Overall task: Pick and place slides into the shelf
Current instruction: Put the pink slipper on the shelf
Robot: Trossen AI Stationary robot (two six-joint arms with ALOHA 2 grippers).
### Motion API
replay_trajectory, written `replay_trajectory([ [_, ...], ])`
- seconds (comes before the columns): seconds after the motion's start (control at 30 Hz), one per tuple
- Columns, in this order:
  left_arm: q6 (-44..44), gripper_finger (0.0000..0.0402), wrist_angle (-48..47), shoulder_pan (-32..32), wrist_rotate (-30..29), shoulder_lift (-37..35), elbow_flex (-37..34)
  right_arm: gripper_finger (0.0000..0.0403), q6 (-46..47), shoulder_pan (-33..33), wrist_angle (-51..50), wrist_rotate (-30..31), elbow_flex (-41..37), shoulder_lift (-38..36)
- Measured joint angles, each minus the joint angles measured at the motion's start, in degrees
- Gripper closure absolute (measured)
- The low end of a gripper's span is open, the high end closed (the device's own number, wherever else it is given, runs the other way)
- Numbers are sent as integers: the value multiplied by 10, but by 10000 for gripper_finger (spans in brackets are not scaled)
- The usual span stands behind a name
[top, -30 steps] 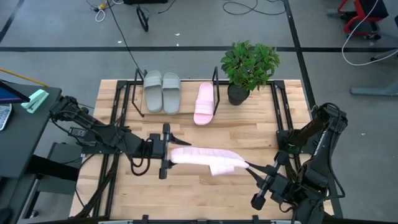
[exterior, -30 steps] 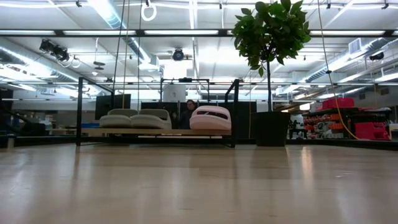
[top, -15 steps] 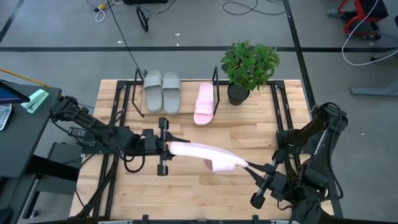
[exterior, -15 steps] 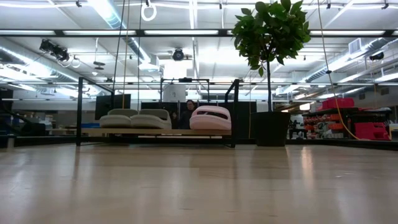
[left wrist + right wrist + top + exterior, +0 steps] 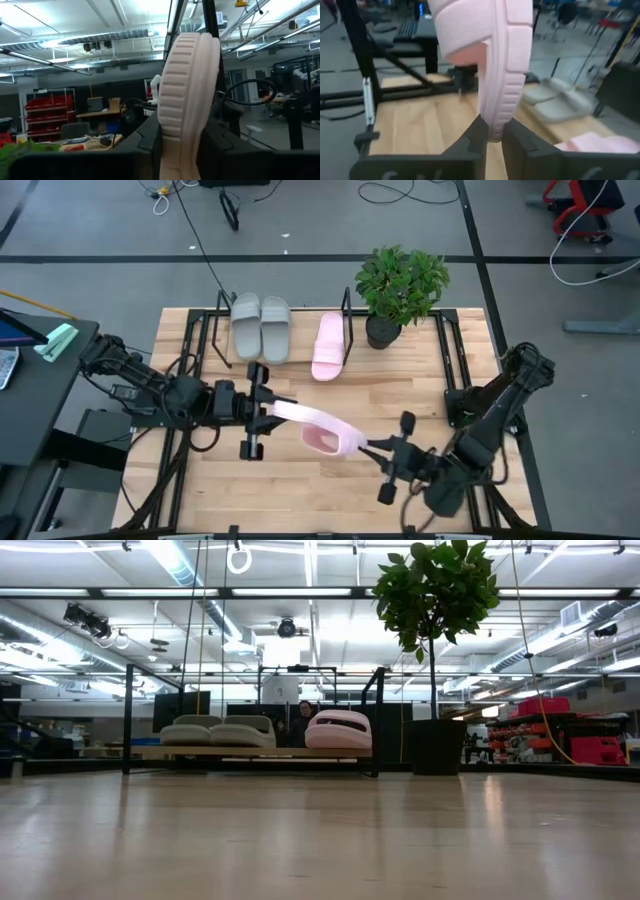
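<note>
Item: left claw (image 5: 268,411) and right claw (image 5: 368,446), each pinching one end of the fourth pink slide (image 5: 318,427), held above the surface (image 5: 400,380). Shelf (image 5: 345,305) holds three slides, middle slot free. You should release one claw before carrying over.

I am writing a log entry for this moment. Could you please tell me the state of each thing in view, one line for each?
Pink slide: off the table, held at both ends.
Left hand: shut on one end.
Right hand: shut on the other end.
Second pink slide: on the shelf.
Two grey slides: side by side on the shelf.
Plant: upright.
</note>
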Motion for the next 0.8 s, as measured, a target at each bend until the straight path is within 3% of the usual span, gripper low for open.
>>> replay_trajectory([
  [0.17, -10, 325, -10, 12, -1, 0, 0, 306, 2, -30, 3, -89, -11, 2],
  [0.37, -17, 326, -48, 25, -69, -1, 1, 253, -32, -41, -1, -168, -12, 3],
  [0.5, -19, 327, -93, 27, -84, -8, 2, 234, -45, -31, -2, -183, -12, 3],
  [0.63, -27, 331, -202, 33, -124, -39, 1, 230, -39, -7, -14, -190, -12, 2],
  [0.8, -91, 332, -308, 69, -126, -86, 1, 235, -31, 30, -39, -189, -12, 2],
])
